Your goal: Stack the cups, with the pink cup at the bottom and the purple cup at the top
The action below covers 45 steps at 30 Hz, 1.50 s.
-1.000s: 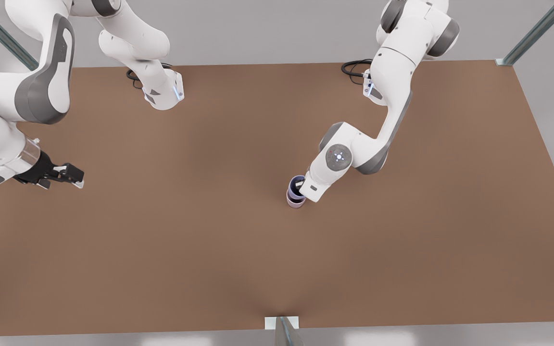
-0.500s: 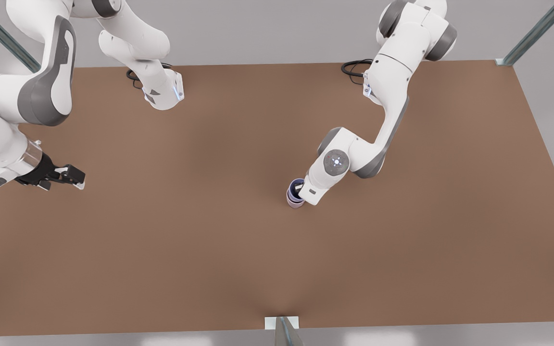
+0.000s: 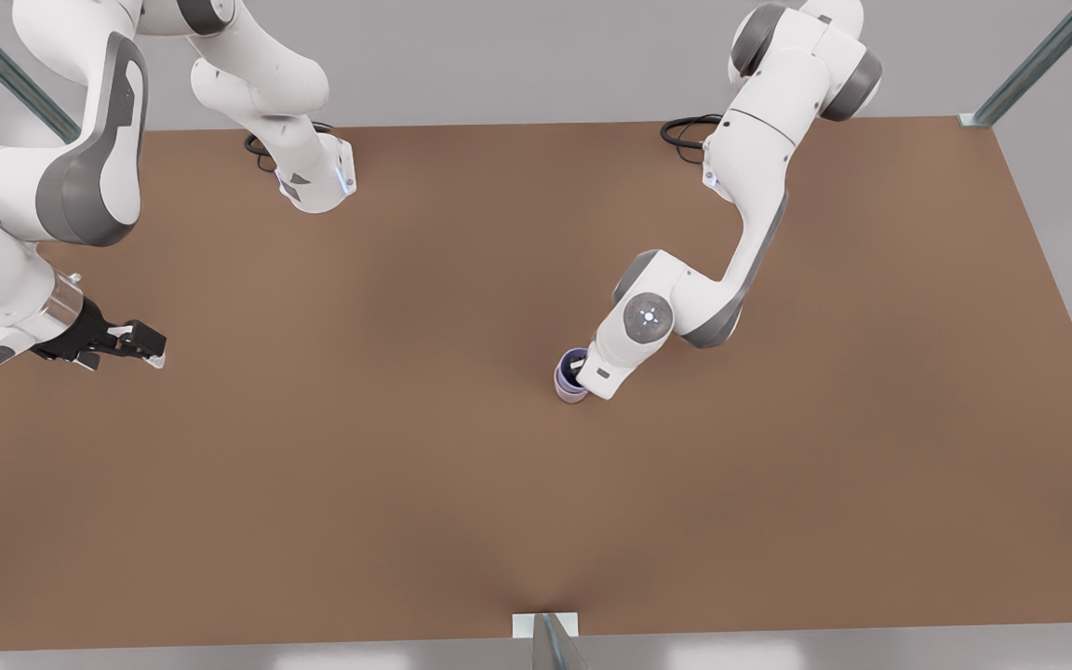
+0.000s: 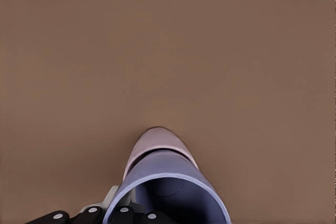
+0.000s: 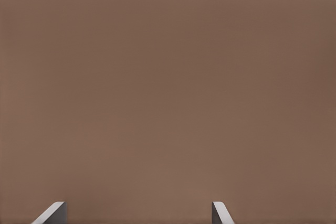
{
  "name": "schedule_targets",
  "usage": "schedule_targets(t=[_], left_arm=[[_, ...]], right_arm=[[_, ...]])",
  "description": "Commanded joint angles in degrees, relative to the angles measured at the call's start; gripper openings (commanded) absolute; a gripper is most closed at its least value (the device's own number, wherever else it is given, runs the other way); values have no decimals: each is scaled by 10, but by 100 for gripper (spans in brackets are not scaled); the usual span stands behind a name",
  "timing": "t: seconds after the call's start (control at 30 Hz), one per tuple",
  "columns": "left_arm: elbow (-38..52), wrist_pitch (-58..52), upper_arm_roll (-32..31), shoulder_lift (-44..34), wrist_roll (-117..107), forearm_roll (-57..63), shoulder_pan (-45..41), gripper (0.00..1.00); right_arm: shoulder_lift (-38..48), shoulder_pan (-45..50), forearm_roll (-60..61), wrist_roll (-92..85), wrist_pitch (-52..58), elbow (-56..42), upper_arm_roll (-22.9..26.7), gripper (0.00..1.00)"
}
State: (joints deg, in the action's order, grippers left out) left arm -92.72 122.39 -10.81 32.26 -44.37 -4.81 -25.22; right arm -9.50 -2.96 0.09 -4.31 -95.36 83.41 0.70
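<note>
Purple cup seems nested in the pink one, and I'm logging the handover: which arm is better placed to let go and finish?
Left. The left gripper holds the purple cup inside the pink cup. The right gripper waits open, far off.

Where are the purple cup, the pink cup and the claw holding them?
purple cup (image 4: 173, 187), left wrist view, on its outer wall below the rim.
pink cup (image 4: 157, 140), left wrist view, on its side below the purple cup.
left gripper (image 3: 577, 374), front view, at the fingers on the purple cup's rim.
</note>
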Motion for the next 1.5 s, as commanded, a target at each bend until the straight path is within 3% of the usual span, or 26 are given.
schedule_targets(t=[0.0, 0.23, 0.4, 0.53, 0.73, 0.77, 0.83, 0.87, 1.0, 1.1, 1.13, 1.2, 1.3, 1.33, 1.4, 1.47], left_arm=[[0, 0, 0, 0, 1, -13, 0, 21], [0, 1, 0, 2, 2, -13, 0, 22], [0, 1, 0, 3, 3, -12, -1, 29], [0, 1, 0, 4, 6, -12, -1, 41], [0, 0, 0, 3, 7, -8, -1, 44], [1, 0, 0, 3, 8, -8, -1, 54], [2, 0, 0, 3, 8, 16, 0, 91], [2, 0, 0, 2, 8, 20, -1, 100], [22, -9, 0, -3, 3, 21, 0, 100], [129, -149, 11, -9, 4, 21, 1, 100], [148, -197, 33, -23, 24, 22, 2, 100], [159, -293, 135, -66, 226, 19, 2, 100], [159, -324, 256, -106, 402, 13, 2, 100], [157, -337, 262, -130, 400, 16, 7, 100], [114, -349, 190, -213, 405, 59, 97, 100], [108, -349, 155, -223, 410, 84, 118, 100]], right_arm=[[0, 1, 0, 0, 0, 0, 0, 100], [-1, 1, 0, 0, 0, 0, 0, 100], [-1, 1, 0, 0, 0, 0, 0, 100], [-1, 1, 0, 0, 0, 0, -1, 100], [-2, 2, 0, 0, -1, 0, -1, 100], [-2, 2, 0, 0, -1, 0, -1, 100], [-2, 2, 0, 0, -1, 0, -1, 100], [-2, 2, 0, 0, -1, 0, -1, 100], [-3, 2, 0, 1, -1, 0, -1, 100], [-4, 2, -1, 1, -1, 0, -1, 100], [-4, 2, -1, 0, -1, 0, -1, 100], [-4, 2, 0, 0, -1, 0, -1, 100], [-4, 2, 0, 1, -1, 0, -1, 100], [-4, 2, 0, 1, -1, 0, -1, 100], [-4, 2, 0, 0, -1, 0, -1, 100], [-4, 2, 0, 1, -1, 0, -1, 100]])
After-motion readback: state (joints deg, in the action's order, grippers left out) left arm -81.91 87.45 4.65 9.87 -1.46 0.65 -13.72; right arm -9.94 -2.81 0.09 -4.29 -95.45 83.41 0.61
